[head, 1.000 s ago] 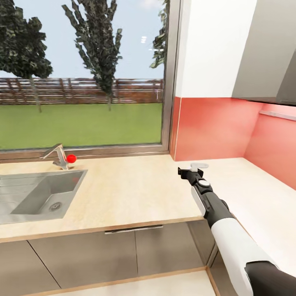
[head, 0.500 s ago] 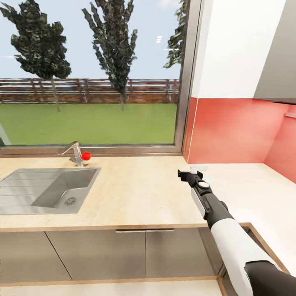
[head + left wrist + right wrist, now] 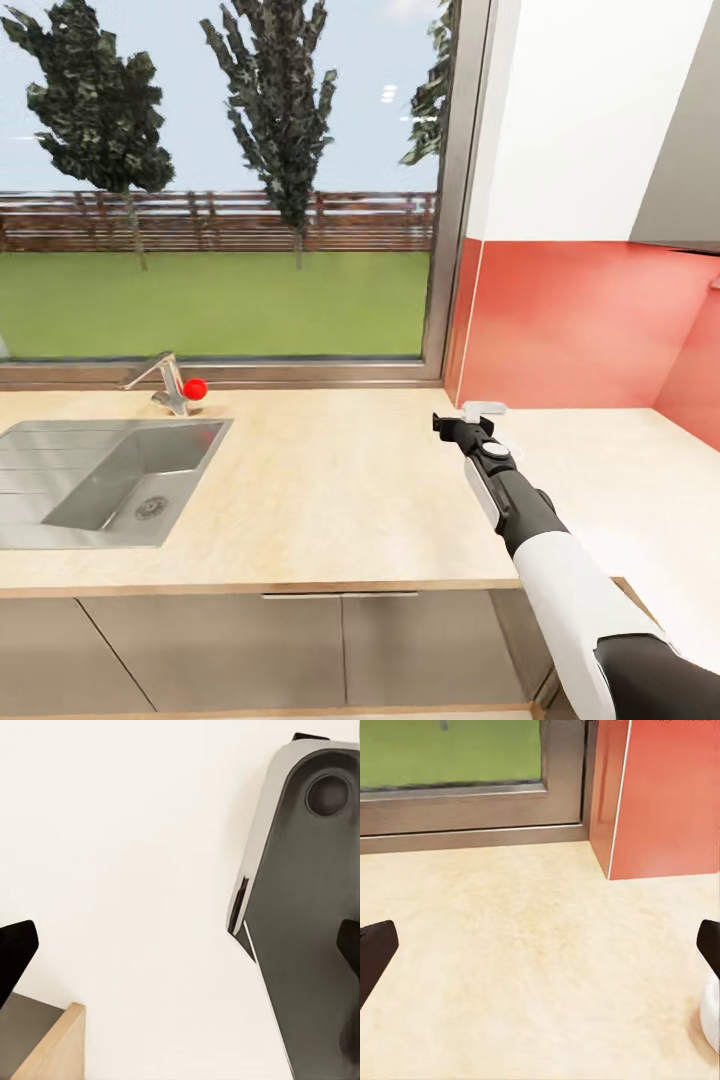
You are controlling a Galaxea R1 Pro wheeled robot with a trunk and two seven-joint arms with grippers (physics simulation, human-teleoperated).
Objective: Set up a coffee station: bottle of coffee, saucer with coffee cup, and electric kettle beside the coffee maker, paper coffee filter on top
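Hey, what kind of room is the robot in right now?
Most likely a home kitchen. A steel sink with a tap is set into a light wood countertop over grey cabinet fronts, with a red backsplash and a big window looking onto a lawn.

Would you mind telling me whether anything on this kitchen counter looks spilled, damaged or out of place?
Nothing stands out. The countertop looks clean and unmarked, the sink looks dry and undamaged, and the tap stands upright behind it. The right gripper is out over the counter beside a small white object, too small to identify.
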